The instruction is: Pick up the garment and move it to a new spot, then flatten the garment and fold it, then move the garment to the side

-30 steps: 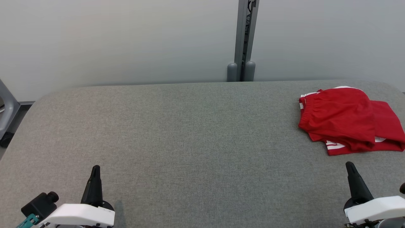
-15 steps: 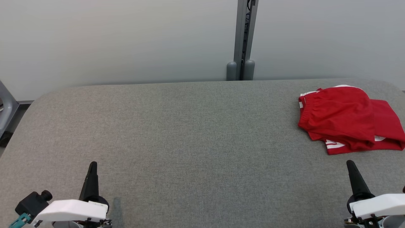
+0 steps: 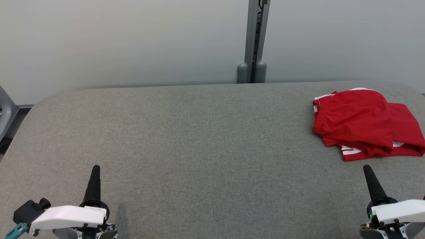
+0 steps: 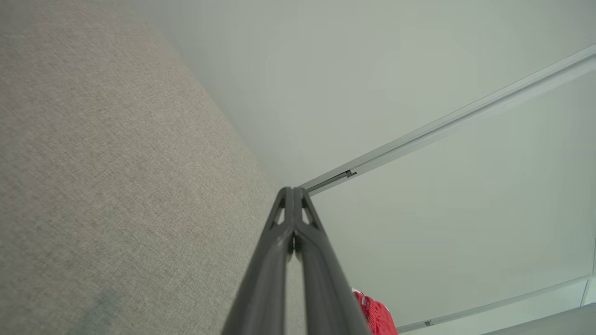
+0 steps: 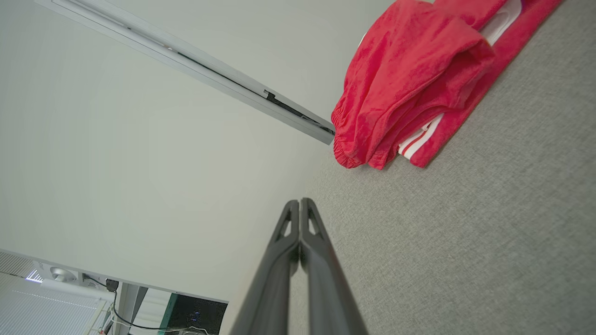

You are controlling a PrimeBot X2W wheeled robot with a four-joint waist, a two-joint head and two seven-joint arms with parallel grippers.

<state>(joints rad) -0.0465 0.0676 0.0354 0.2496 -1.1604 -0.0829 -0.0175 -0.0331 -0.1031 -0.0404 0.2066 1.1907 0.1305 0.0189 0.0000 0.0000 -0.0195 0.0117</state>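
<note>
The garment (image 3: pixel 363 124) is a pair of red shorts with white side stripes, lying folded in a heap at the far right of the grey table (image 3: pixel 199 139). It also appears in the right wrist view as the garment (image 5: pixel 409 83) ahead of the fingers, and as a red sliver (image 4: pixel 377 316) low in the left wrist view. My right gripper (image 3: pixel 366 168) is shut and empty, a short way in front of the garment without touching it. My left gripper (image 3: pixel 96 167) is shut and empty near the table's front left.
A grey post (image 3: pixel 254 39) stands against the pale wall behind the table's far edge. A grey frame (image 3: pixel 5 114) stands off the table's left side. The table's corners are rounded.
Both grippers have slid slightly higher, away from the front edge of the head view, and the view itself has shifted a little. The garment lies as before.
</note>
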